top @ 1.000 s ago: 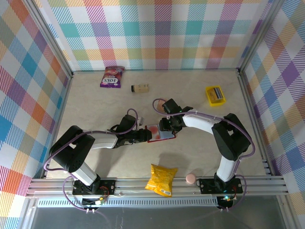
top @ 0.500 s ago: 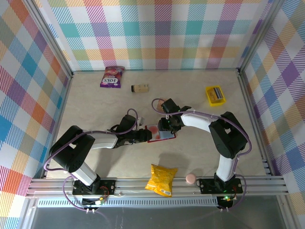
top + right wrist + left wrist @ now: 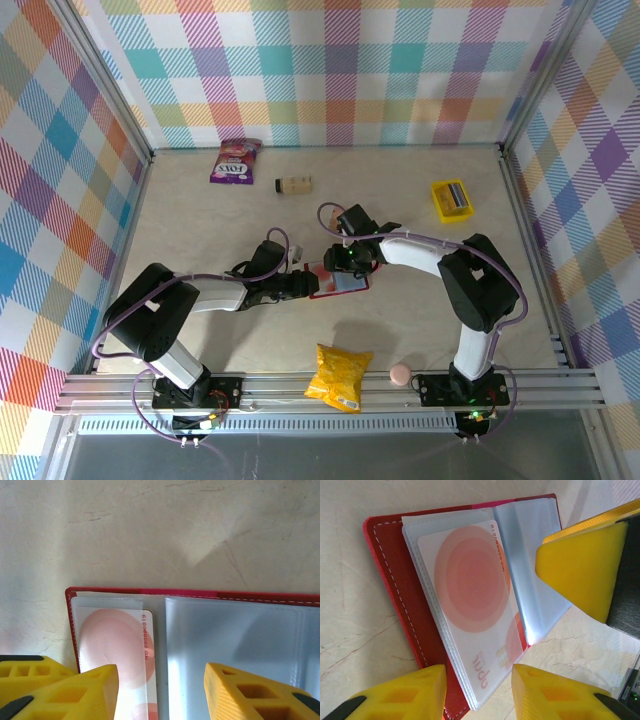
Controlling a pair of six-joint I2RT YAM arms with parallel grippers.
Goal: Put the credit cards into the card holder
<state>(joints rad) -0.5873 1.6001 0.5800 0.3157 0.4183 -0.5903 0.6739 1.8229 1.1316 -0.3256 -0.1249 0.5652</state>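
Card holder lies open flat at centre of the surface, red cover down, clear sleeves up. One pink card sits in the left-hand sleeve, printed side showing.

Left pincer comes in from the left of the top frame. Its jaws are apart and straddle the holder's lower edge, clamping nothing. Hard to say if the tips press the cover down.

Right pincer hangs over the holder from the upper right, jaws wide apart, nothing between them. In the top view it hides the holder's upper edge. In the left wrist view one of its yellow fingers blocks the upper right of the empty sleeve page.

Around:
- yellow tray at right, well apart, with something grey inside, possibly more cards
- purple snack packet upper left
- beige bottle just beside it
- yellow chip bag and pink round thing at bottom edge
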